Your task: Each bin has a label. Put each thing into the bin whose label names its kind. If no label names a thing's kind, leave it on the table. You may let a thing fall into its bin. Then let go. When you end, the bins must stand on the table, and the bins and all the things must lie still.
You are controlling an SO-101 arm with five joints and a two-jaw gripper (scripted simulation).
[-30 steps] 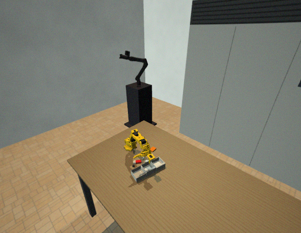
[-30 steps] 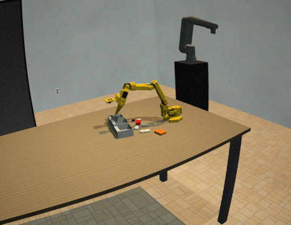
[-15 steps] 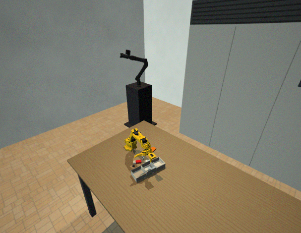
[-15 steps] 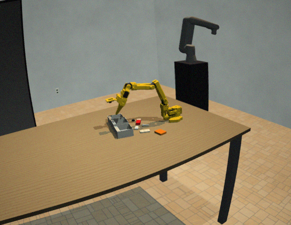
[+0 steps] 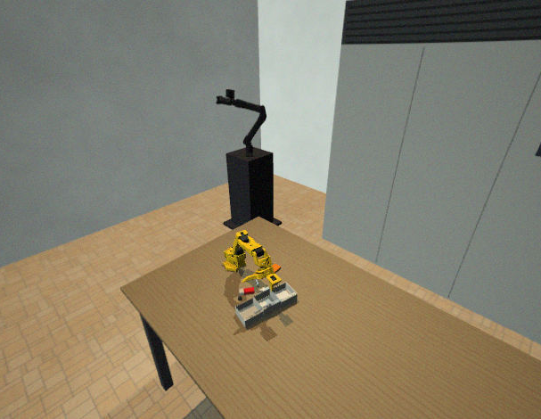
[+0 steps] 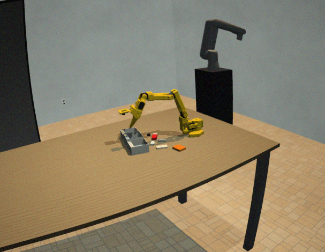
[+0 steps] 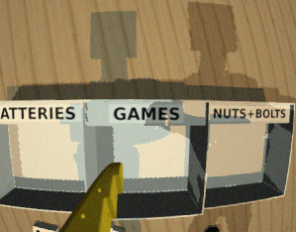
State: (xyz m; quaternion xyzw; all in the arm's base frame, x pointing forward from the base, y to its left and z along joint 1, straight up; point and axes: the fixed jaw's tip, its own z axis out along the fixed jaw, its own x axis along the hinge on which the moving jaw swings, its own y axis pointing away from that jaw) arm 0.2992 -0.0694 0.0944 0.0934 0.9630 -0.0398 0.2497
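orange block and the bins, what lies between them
In the exterior view, a white domino lies on the table between the orange block and the grey bins, with a small white die just behind it.
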